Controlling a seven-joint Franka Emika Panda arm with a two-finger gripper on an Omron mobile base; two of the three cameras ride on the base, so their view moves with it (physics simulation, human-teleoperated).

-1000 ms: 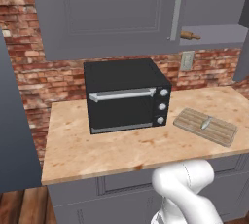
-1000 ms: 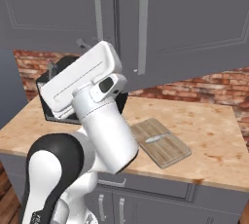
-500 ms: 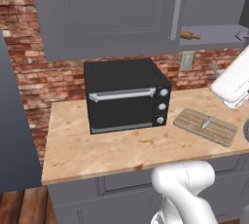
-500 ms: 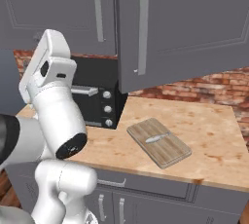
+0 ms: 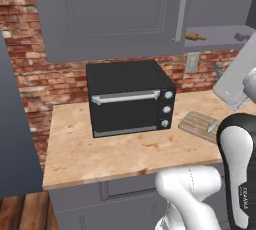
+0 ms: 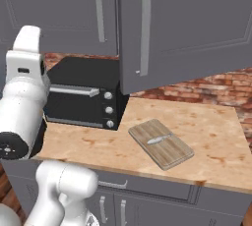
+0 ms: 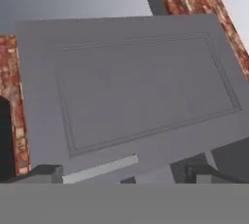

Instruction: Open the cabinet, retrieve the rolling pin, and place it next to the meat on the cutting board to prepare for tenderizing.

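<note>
Arm swings sideways above the counter; gripper (image 7: 124,174) spread, holding nothing.

In the last second the arm has swept across both base views; its hand now faces a cabinet (image 7: 136,91) door panel, handle low in frame. One door already stands ajar, so retrieval looks next. The rolling pin (image 5: 195,36) lies on the open shelf, upper right of the left base view. The cutting board (image 6: 161,143), carrying the pale meat (image 6: 158,139), rests on the wooden countertop (image 6: 211,136) right of the black toaster oven (image 5: 129,97), before a brick wall (image 5: 35,81).
</note>
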